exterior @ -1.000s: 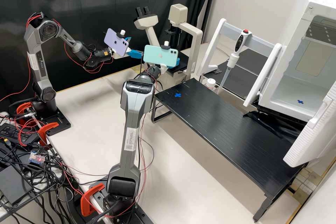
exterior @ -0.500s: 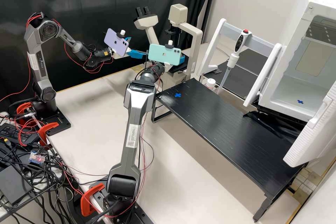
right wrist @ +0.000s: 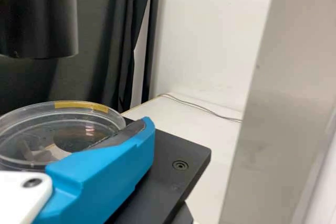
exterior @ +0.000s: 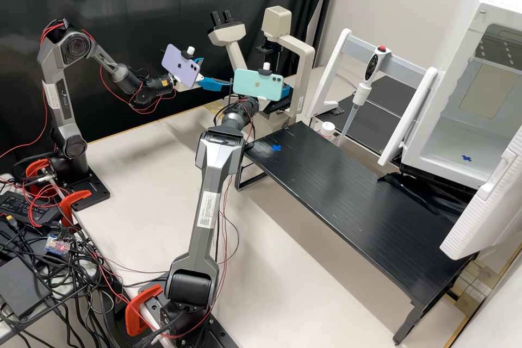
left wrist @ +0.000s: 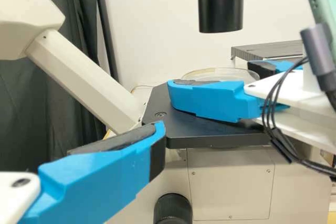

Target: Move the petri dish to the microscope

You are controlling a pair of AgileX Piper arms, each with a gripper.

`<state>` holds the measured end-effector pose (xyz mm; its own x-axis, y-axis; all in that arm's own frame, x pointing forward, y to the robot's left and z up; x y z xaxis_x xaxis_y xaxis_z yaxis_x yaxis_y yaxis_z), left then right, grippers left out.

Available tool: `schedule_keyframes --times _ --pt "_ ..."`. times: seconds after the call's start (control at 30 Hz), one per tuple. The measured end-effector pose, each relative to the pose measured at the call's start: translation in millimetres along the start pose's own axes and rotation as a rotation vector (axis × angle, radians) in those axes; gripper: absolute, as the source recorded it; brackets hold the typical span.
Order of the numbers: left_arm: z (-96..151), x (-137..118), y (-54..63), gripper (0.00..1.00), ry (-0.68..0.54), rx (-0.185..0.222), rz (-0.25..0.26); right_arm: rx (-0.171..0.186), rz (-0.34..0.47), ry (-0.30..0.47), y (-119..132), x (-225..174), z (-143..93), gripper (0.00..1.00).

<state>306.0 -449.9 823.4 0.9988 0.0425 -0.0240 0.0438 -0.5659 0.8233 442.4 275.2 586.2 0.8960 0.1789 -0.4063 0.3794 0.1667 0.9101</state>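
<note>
Well, our left arm point(exterior: 64, 100) bends high at the elbow, its left gripper point(exterior: 213, 72) spread near the microscope point(exterior: 276, 20); our right arm point(exterior: 204, 217) stretches to the microscope's stage point(right wrist: 176, 182), its right gripper point(exterior: 280, 101) open around the petri dish point(right wrist: 58, 129) over it.

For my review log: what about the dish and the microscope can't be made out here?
- Most of the microscope's platform, high view: behind the teal phone.
- Whether the dish rests on that platform, left wrist view: the right gripper blocks its near lower edge.
- One side of the dish, right wrist view: cut off by the picture's edge.
- Upper end of the black barrel, left wrist view: cut off by the top edge.
</note>
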Motion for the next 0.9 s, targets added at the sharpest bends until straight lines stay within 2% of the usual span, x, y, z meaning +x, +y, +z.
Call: schedule_keyframes --times 0.13,0.3,0.53,0.57,0.63,0.67,0.73,0.83,0.9 --pt "0.0 0.0 0.0 1.00 0.000 0.000 0.000 -0.008 0.000 -0.002 0.5 0.6 3.7 1.00" --pt "0.0 0.0 0.0 1.00 0.000 0.000 0.000 0.026 -0.006 0.009 -1.0 -8.1 9.2 1.00" --pt "0.0 0.0 0.0 1.00 0.000 0.000 0.000 0.010 -0.059 0.066 2.1 -53.0 12.5 1.00" --pt "0.0 0.0 0.0 1.00 0.000 0.000 0.000 0.026 -0.051 0.074 5.4 -56.9 10.7 1.00" --pt "0.0 0.0 0.0 1.00 0.000 0.000 0.000 0.021 -0.049 0.096 9.3 -71.9 9.5 1.00" --pt "0.0 0.0 0.0 1.00 0.000 0.000 0.000 0.002 -0.052 0.110 10.7 -79.8 8.5 1.00" --pt "0.0 0.0 0.0 1.00 0.000 0.000 0.000 0.002 -0.053 0.122 13.6 -90.9 8.6 1.00" --pt "0.0 0.0 0.0 1.00 0.000 0.000 0.000 0.031 -0.057 0.121 16.8 -120.4 17.1 1.00" --pt "0.0 0.0 0.0 1.00 0.000 0.000 0.000 0.037 -0.049 0.124 21.5 -137.5 21.5 1.00"
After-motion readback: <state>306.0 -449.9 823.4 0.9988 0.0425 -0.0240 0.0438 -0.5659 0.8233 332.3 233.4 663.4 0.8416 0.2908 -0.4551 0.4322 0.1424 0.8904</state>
